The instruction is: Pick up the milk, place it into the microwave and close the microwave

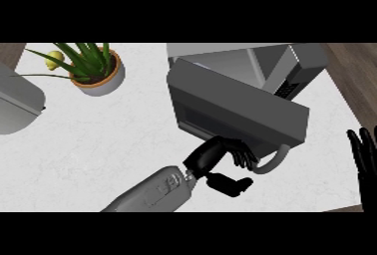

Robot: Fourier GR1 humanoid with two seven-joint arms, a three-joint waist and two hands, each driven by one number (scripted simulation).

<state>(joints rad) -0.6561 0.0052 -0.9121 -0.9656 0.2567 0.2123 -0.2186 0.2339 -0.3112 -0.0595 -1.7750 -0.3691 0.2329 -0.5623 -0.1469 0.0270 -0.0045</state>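
The left hand (218,158), fingers straight, presses the grey metal microwave's swung-open door (239,112); its hinge lies up-left. No milk carton shows. The open right hand (364,152) rests at right edge.

The microwave (250,94) was cut off by the top band at 12 o'clock, its interior partly hidden behind the door (236,107). The milk could not be seen. The right hand (364,154) was clipped by the edge at 3 o'clock. A grey appliance (16,102) at 9 o'clock was cropped and could not be identified.
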